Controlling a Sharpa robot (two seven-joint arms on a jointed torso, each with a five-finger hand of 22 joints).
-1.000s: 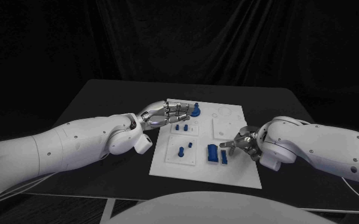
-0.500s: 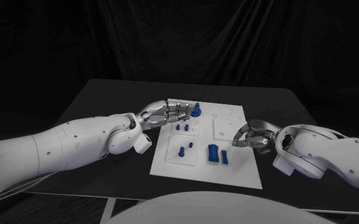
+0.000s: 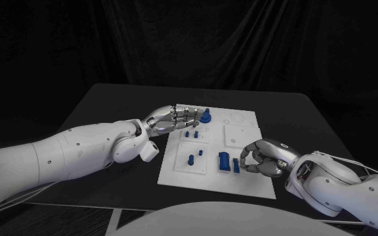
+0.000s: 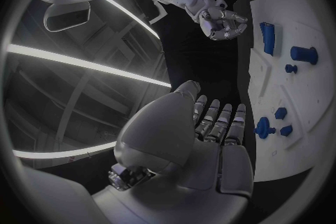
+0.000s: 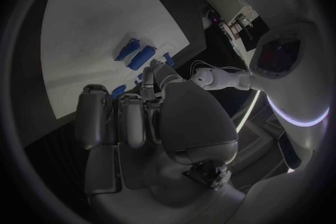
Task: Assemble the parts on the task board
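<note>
Right beside the two blue blocks (image 3: 228, 162), the right hand (image 3: 264, 158) sits over the board's (image 3: 250, 184) right edge, fingers curled in, holding nothing I can see. Further back, the left hand (image 3: 169, 118) has its fingers extended just by the blue knob (image 3: 205, 117); it's not gripping it.

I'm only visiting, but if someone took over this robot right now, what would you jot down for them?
Left hand: empty, fingers extended, at the task board's far left corner, beside the upright blue knob part.
Right hand: fingers curled, over the board's right edge beside two long blue parts; a grip cannot be told.
Small blue pegs stand mid-board.
Left: the long parts look unplaced.
</note>
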